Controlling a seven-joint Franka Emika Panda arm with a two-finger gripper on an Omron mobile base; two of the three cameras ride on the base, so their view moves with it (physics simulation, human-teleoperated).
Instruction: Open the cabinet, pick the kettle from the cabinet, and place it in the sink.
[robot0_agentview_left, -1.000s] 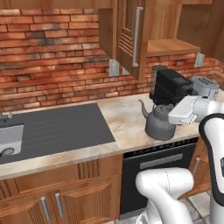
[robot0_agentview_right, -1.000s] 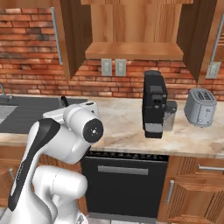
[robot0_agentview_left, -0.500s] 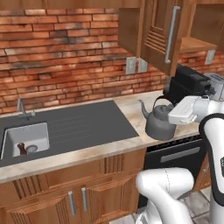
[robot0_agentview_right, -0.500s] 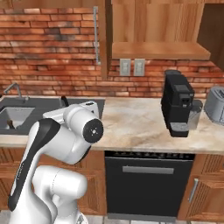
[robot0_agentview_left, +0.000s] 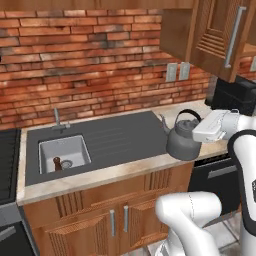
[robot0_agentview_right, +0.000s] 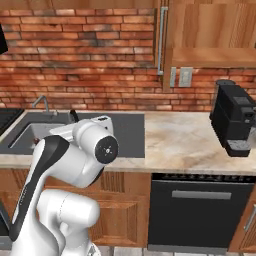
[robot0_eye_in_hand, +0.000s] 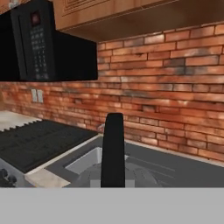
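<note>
Kettle is held by its black handle, jaws clamped on it, hanging over the table edge, right of the sink w/ chrome faucet. Cabinet door is swung open.

Under the white end effector hangs a grey metal kettle with a thin black arched handle. Beyond it lies the light grey sink in its dark grey ridged surround. The bench is mottled beige. Behind runs a red-orange brick wall with dark mortar lines. The cabinet is reddish-brown wood with a grey bar handle. A coffee machine is black.
</note>
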